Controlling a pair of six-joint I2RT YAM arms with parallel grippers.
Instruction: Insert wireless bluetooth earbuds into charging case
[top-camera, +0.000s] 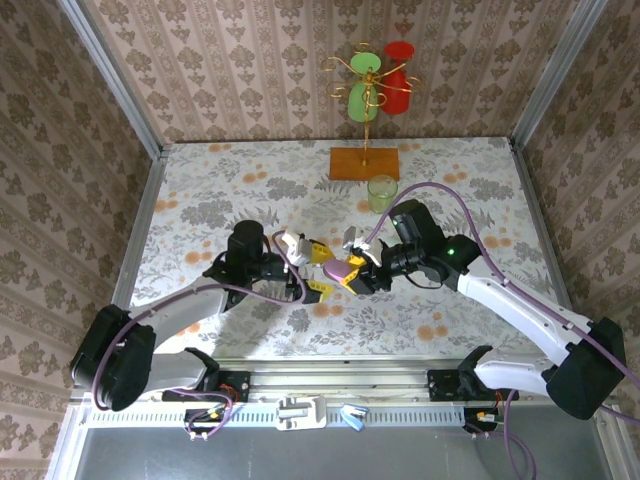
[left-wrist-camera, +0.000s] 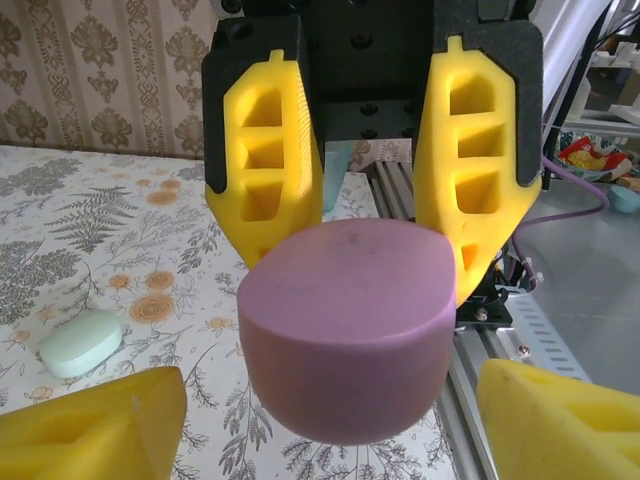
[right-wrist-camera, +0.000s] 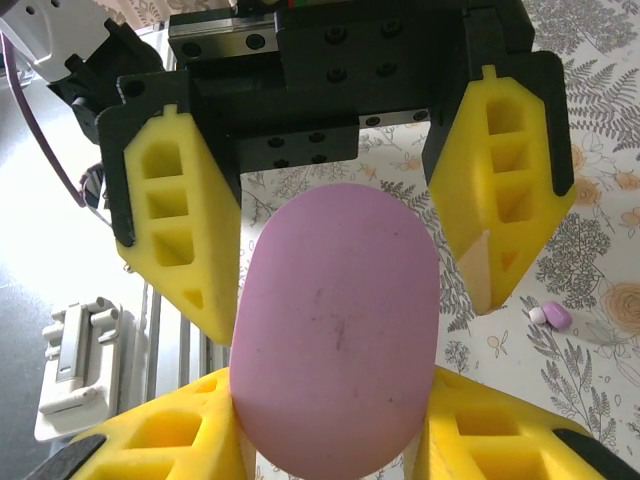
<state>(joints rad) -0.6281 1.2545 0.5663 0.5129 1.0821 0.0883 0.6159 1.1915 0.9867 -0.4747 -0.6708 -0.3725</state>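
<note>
Earbud (right-wrist-camera: 550, 317): one tiny whitish-and-purple piece lies loose on the bench (right-wrist-camera: 600, 230), apart from both arms. Too small to make out detail.

Purple charging case (right-wrist-camera: 335, 330): smooth rounded pebble, looks closed, held off the bench at mid-table between the two arms.

Right end effector (right-wrist-camera: 335, 385): clamped on the purple charging case, yellow fingers (right-wrist-camera: 170, 430) pressed against both sides.

Left end effector (left-wrist-camera: 330, 380): wide, pointing at the right one head-on, fingers straddling the case with a gap on each side, not touching it.

Mint case (left-wrist-camera: 82, 343): flat on the bench, off to the side, well apart from the held case.

Far end of the bench: cup stand (top-camera: 368, 110) with green and red cups hung on it, and a clear green cup (top-camera: 381, 193) just beside its wooden base.
</note>
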